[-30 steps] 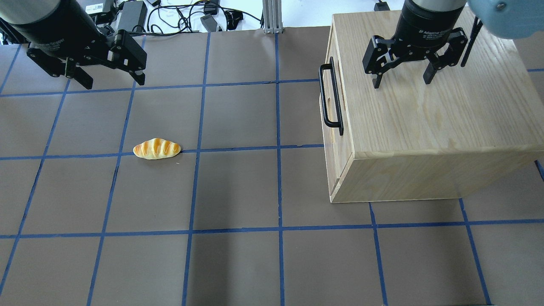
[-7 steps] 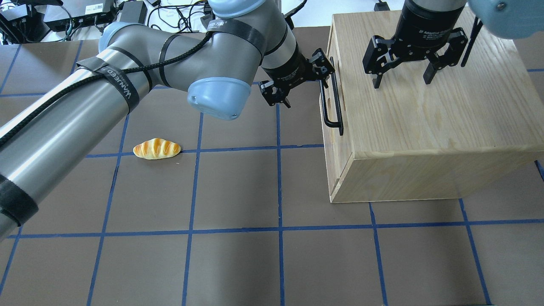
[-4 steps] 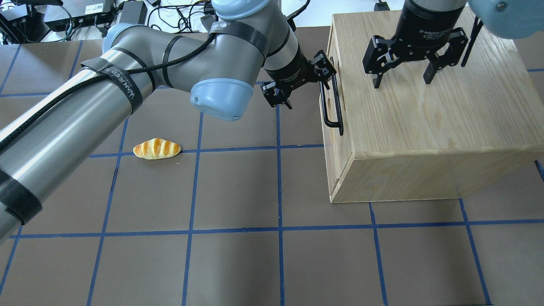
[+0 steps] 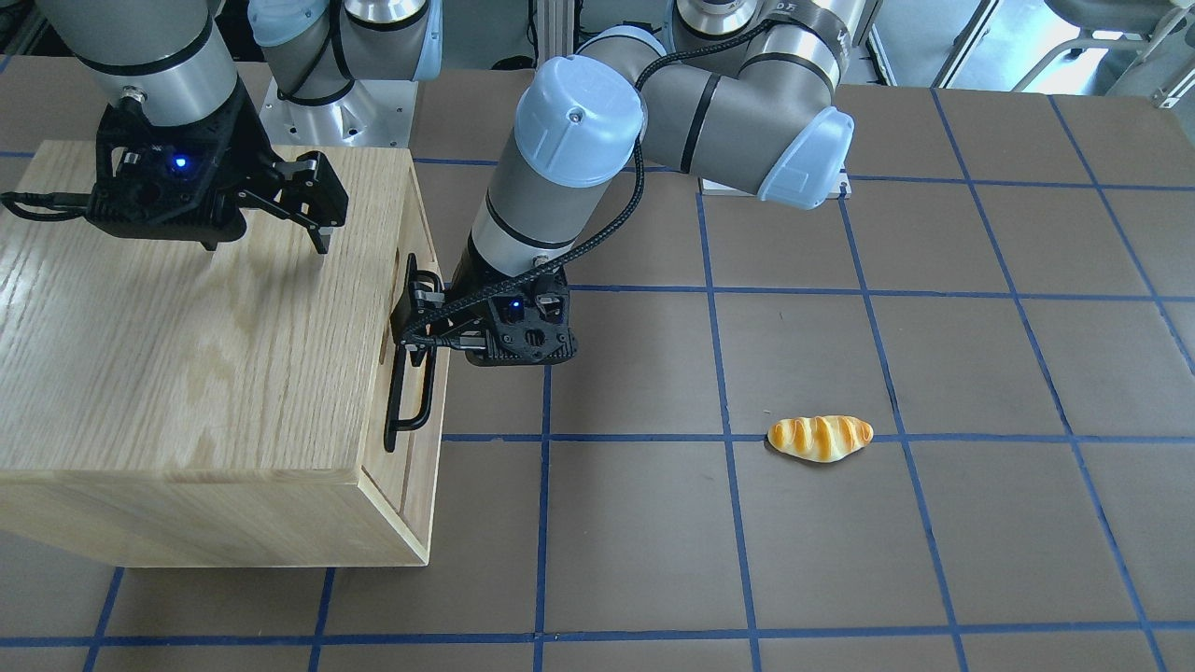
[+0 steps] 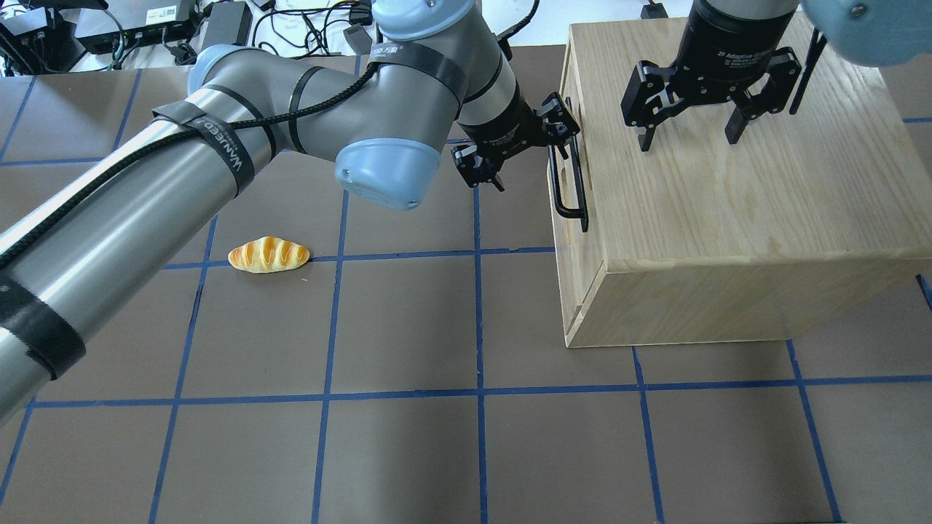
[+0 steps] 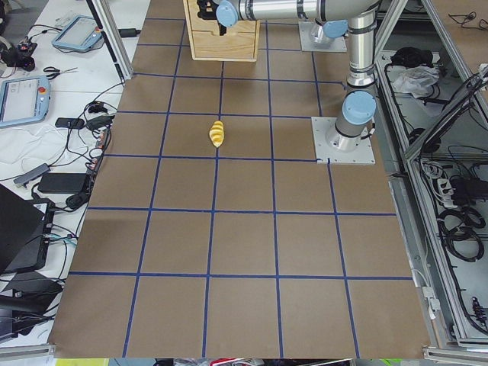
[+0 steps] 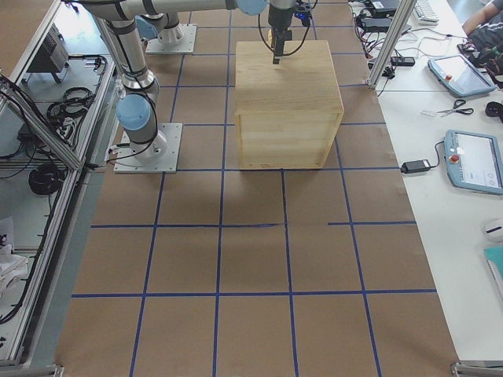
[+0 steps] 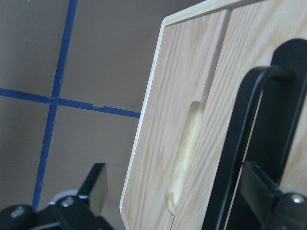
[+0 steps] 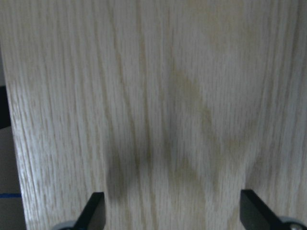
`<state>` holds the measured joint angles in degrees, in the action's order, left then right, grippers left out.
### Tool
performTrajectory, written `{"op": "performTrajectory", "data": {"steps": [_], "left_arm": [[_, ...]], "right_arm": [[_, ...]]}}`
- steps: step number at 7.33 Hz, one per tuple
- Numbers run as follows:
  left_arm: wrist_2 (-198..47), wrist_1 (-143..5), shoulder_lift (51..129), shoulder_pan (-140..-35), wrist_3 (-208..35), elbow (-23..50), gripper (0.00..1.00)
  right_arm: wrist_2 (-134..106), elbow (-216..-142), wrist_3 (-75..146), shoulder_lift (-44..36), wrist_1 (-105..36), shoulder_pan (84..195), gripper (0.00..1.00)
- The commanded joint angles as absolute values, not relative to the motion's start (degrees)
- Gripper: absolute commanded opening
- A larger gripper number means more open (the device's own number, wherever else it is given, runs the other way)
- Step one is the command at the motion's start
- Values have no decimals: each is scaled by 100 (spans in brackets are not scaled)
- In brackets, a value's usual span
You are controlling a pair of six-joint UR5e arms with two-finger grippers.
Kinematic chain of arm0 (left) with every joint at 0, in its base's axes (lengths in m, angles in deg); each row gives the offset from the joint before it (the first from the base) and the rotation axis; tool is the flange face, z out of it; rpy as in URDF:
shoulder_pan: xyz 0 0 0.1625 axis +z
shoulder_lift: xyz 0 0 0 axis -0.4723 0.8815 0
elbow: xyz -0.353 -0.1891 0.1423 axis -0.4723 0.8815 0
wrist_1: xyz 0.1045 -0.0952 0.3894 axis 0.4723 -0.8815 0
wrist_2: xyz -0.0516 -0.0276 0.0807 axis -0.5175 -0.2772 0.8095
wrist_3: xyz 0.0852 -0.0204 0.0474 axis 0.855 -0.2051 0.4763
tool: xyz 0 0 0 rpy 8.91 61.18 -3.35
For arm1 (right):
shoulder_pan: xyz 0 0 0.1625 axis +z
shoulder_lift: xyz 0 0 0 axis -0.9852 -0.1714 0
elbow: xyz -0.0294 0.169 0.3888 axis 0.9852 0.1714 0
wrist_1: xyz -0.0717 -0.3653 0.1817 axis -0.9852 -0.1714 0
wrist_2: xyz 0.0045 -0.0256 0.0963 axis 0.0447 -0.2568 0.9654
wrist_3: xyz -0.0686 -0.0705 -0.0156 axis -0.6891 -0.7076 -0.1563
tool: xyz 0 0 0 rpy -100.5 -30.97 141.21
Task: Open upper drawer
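The upper drawer [image 5: 586, 247] sits shut in the left-facing front of the oak cabinet [image 5: 728, 204]. Its long black bar handle [image 5: 568, 178] runs along that front. My left gripper [image 5: 520, 145] is open at the far end of the handle. In the left wrist view the handle [image 8: 240, 143] lies between the fingers, close to the right finger [image 8: 268, 201], and the jaws are not closed on it. From the front the left gripper [image 4: 420, 313] points mostly down at the handle [image 4: 414, 411]. My right gripper [image 5: 688, 142] is open and empty just above the cabinet top.
A yellow bread roll [image 5: 269, 255] lies on the brown mat to the left of the cabinet, and also shows from the front [image 4: 820, 438]. A lower drawer with a recessed grip [image 8: 184, 153] sits under the upper one. Cables and boxes lie beyond the table's far edge.
My left arm swung in from the far left to the drawer handle. In the last second it crept slightly closer to the handle. The right gripper and the drawer have not moved.
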<state>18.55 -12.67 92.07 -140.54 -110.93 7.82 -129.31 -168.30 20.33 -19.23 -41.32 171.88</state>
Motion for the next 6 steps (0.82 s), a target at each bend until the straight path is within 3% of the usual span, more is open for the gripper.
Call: {"op": "performTrajectory", "data": {"steps": [1,6], "left_arm": [[1898,-1262,9197,-14059,-10961,817,100],[1951,-1253,9153,-14042,-10319,861,100]], "right_arm": [[-12931,-16830,2035,-1923,-4132,17180,100],[-12931,-16830,2027,-1923,-4132,17189,100]]}}
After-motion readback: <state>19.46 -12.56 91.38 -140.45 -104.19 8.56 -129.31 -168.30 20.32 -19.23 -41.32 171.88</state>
